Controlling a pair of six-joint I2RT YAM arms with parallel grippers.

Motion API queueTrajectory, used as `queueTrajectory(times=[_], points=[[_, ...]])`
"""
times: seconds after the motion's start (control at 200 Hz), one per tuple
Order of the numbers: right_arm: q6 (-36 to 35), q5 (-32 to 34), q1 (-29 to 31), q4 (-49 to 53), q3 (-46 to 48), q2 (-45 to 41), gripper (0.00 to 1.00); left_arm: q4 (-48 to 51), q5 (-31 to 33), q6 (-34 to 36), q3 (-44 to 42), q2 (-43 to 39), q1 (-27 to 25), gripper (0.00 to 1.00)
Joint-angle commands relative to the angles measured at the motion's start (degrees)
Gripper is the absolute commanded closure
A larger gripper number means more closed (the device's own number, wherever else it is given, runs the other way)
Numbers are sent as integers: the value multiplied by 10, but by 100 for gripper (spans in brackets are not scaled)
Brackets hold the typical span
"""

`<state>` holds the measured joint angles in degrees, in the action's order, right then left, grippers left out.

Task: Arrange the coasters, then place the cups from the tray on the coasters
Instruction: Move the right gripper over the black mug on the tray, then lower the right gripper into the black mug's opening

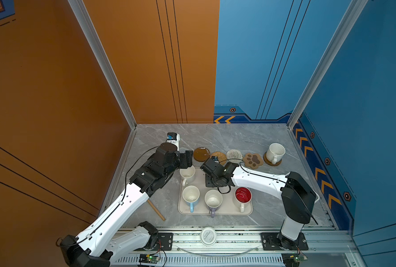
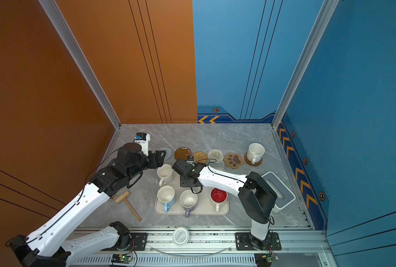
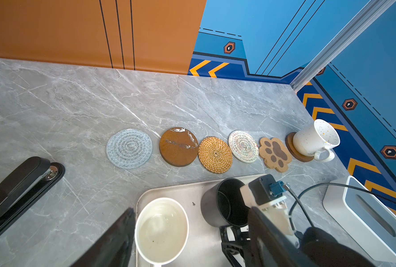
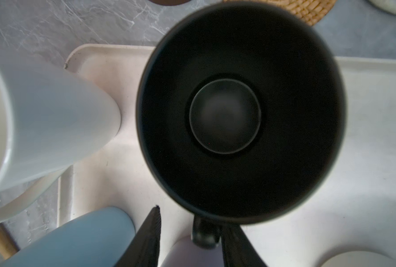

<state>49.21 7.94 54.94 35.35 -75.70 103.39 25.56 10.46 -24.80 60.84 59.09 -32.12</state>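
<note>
The matte black mug (image 4: 224,115) fills my right wrist view; my right pincer (image 4: 190,219) straddles its handle, unclamped, a gap showing on one side. The tray (image 1: 227,209) holds that mug at its 12 o'clock and the white mug (image 1: 187,174) at 10. My left pincer (image 3: 93,189) hangs released off the tray's 10 o'clock corner. Six coasters (image 3: 215,154) line up past 12 o'clock, the speckled cream mug (image 1: 275,152) on the brown disc (image 1: 273,163) at 2.

Wooden mallet (image 2: 132,209) lying flat on my left, white-and-grey box holder (image 3: 336,203) on my right (slot facing up), round printed lid (image 2: 180,236) on the front rail (image 2: 215,238).
</note>
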Motion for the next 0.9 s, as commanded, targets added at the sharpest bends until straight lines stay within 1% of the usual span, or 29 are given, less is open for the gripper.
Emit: queueTrajectory(times=[0.0, 0.23, 0.611, 0.891], points=[[10, 33, -6, 31, -12, 14, 62, 16, -5, 10, -5, -1, 7, 22], [14, 48, -14, 41, -17, 26, 66, 16, -4, 10, -7, -5, 11, 22], [9, 70, -26, 45, -15, 17, 68, 17, -7, 9, -10, -7, 17, 22], [0, 70, -29, 45, -27, 22, 70, 17, -8, 7, -8, -6, 18, 22]])
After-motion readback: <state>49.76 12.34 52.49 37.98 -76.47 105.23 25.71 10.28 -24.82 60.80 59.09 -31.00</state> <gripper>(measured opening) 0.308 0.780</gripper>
